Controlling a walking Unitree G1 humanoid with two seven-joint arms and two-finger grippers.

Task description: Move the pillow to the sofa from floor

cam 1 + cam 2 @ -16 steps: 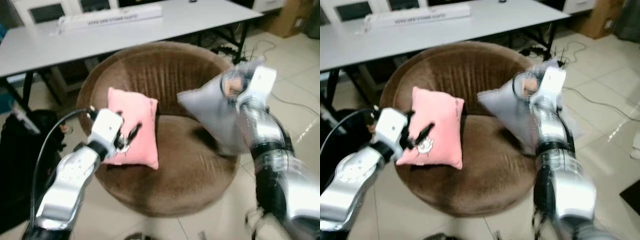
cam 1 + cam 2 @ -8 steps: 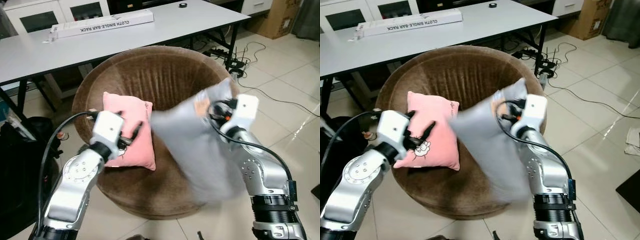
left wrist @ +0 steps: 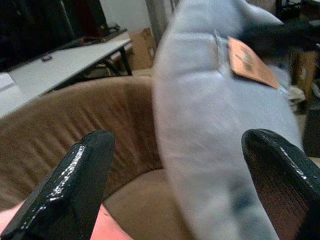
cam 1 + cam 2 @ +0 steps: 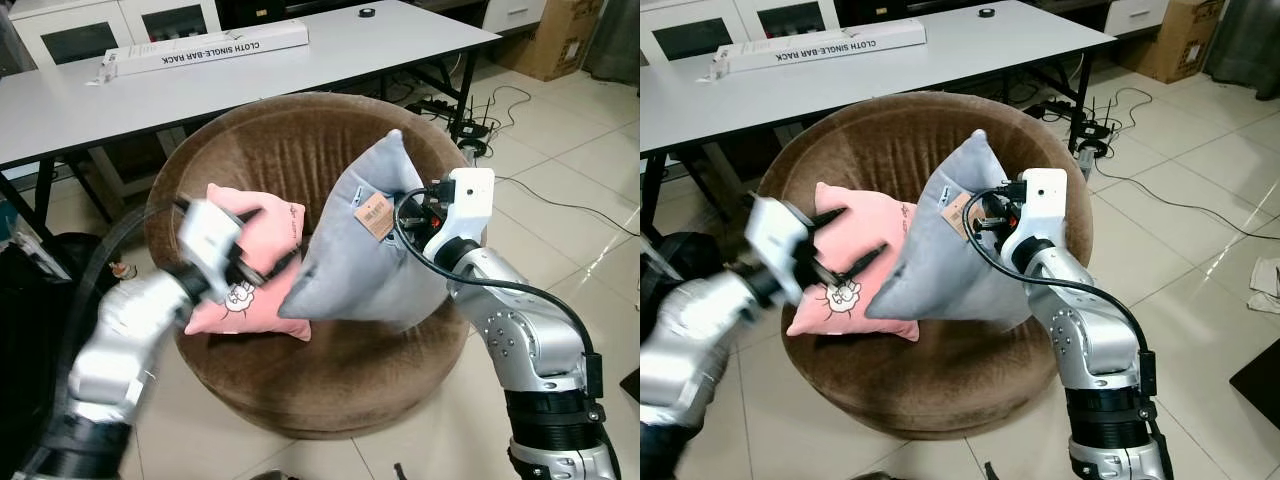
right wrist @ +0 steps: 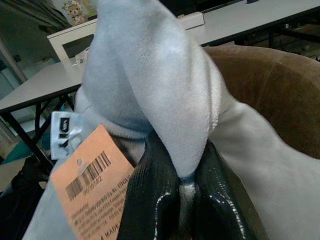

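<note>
Right wrist view: right gripper point(image 5: 181, 192) pinches the soft grey pillow point(image 4: 350, 250) over the round brown sofa point(image 4: 330, 370); left gripper point(image 4: 850, 238) spread wide beside the pink cushion point(image 4: 262, 225).

Two pillows: one grey pillow point(image 4: 356, 240) held up by the right gripper and one pink pillow point(image 4: 252, 262) on one round brown sofa point(image 4: 300, 150). Behind, one white table point(image 4: 230, 70) bearing one long white box point(image 4: 205, 46) and one small dark roll point(image 4: 369, 12). Two grippers: left gripper point(image 4: 845, 243), right gripper point(image 5: 172, 187).
</note>
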